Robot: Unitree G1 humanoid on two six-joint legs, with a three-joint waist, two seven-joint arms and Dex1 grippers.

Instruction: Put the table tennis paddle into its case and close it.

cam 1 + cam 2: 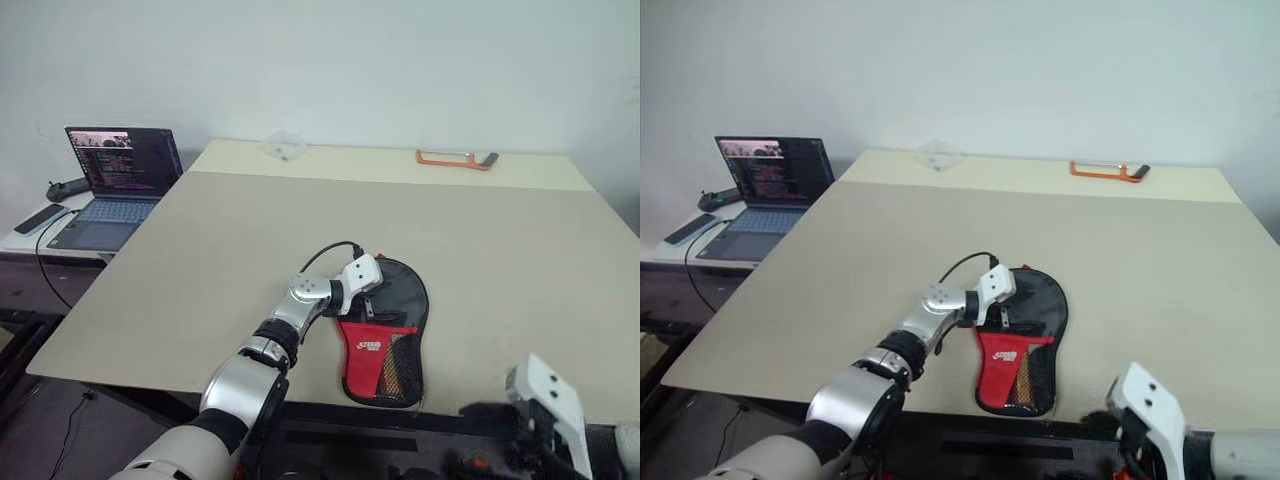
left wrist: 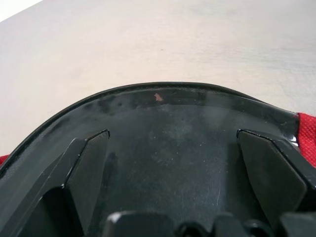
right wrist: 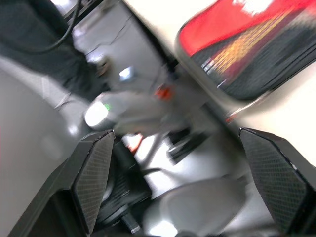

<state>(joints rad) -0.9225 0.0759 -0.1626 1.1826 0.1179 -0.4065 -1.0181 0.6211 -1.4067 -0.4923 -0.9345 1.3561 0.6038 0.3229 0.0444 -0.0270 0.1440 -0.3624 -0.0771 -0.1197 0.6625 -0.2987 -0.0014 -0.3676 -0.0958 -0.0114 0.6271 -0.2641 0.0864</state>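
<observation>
The case (image 1: 388,330) lies flat near the front edge of the bench (image 1: 480,240); one case is present. The paddle cannot be told apart from it; presumably it is inside.

Handling, judged: the case is light, soft fabric and will fold or slide if pushed. Steady the round black part and take hold at the rim. The mesh pocket snags easily.

The left end effector (image 2: 173,148) rests over the black part, fingers (image 2: 86,168) apart. The right end effector (image 3: 185,173) hangs off the bench front, fingers apart, empty.
</observation>
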